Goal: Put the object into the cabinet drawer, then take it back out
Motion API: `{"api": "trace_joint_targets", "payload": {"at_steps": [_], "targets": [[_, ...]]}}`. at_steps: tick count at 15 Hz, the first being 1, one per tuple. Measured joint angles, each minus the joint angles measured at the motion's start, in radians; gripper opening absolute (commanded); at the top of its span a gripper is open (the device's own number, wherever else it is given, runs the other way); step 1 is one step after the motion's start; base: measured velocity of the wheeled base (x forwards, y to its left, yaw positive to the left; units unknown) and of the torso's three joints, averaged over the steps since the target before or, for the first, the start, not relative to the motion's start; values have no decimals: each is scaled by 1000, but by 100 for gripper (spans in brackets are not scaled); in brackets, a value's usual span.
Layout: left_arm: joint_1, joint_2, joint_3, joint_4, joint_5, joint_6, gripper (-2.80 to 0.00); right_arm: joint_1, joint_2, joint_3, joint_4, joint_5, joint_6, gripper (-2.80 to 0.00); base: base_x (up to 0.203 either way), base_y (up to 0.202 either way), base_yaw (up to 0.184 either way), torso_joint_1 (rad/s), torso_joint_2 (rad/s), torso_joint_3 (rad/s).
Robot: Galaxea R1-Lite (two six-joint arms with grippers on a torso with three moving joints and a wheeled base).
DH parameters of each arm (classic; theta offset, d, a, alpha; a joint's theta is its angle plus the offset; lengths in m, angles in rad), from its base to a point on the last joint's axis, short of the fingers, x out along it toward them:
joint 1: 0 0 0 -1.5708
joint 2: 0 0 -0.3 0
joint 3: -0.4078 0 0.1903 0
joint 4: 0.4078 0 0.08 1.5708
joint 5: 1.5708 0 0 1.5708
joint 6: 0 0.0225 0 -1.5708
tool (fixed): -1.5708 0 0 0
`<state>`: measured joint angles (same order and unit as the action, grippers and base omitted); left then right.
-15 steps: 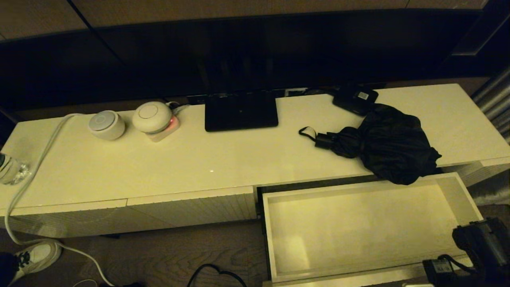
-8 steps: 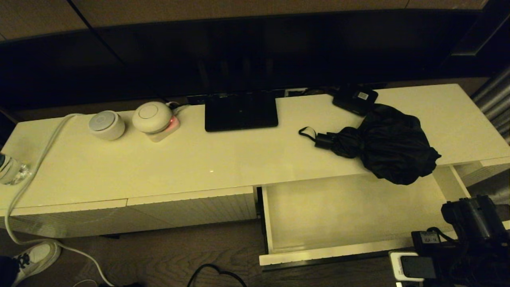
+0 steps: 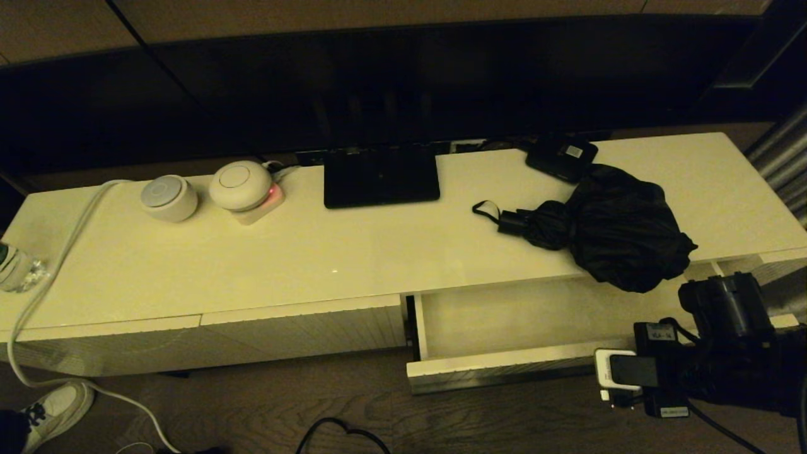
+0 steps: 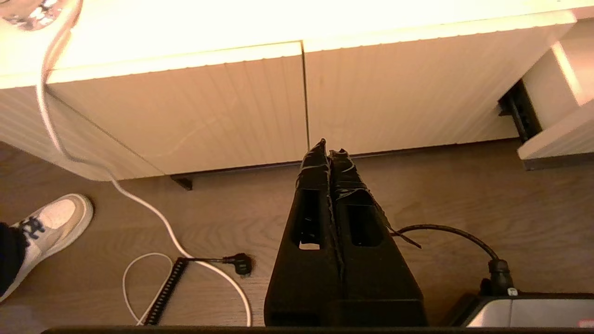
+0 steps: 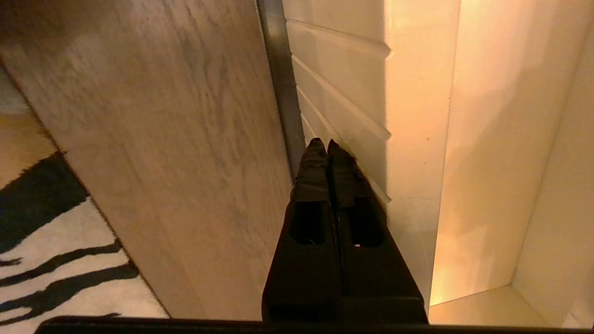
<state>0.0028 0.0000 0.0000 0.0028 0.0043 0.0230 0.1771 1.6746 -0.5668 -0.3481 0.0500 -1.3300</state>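
Note:
The black umbrella (image 3: 618, 233) lies bunched on the cabinet top at the right, handle and wrist loop (image 3: 488, 211) pointing left, with its fabric hanging over the edge above the drawer. The cream drawer (image 3: 504, 369) stands partly open with a pale, empty inside. My right arm (image 3: 719, 353) is at the drawer's right front corner. In the right wrist view, the right gripper (image 5: 326, 144) is shut with nothing in it, its tips against the ribbed drawer front (image 5: 338, 93). The left gripper (image 4: 328, 146) is shut and empty over the floor before the closed panels.
A flat black stand (image 3: 381, 176) and a small black box with a white label (image 3: 561, 156) sit at the back. Two round white devices (image 3: 241, 185), a white cable (image 3: 57, 265) and a bottle (image 3: 16, 268) are at the left. A shoe (image 3: 57, 407) is on the floor.
The drawer has slid inward from wide open to about a third open, and my right arm has moved forward with its front. The umbrella has stayed where it was.

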Motion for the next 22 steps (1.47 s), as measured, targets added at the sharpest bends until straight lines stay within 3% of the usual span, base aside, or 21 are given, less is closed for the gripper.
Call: {"api": "trace_joint_targets", "payload": {"at_steps": [6,10,14,18,22], "targets": [[0,0,0,0,0,0,-280,-18,46,-137,-25,-2,4,-280,0,0,0,0,0,0],[0,0,0,0,0,0,-280,-19,104,-203,-130,-3,6,-280,0,0,0,0,0,0],[0,0,0,0,0,0,-280,-23,115,-236,-119,-7,6,-280,0,0,0,0,0,0],[0,0,0,0,0,0,-280,-26,-2,-152,-110,-11,7,-280,0,0,0,0,0,0],[0,0,0,0,0,0,-280,-24,-244,5,4,-9,16,-280,0,0,0,0,0,0]]}}
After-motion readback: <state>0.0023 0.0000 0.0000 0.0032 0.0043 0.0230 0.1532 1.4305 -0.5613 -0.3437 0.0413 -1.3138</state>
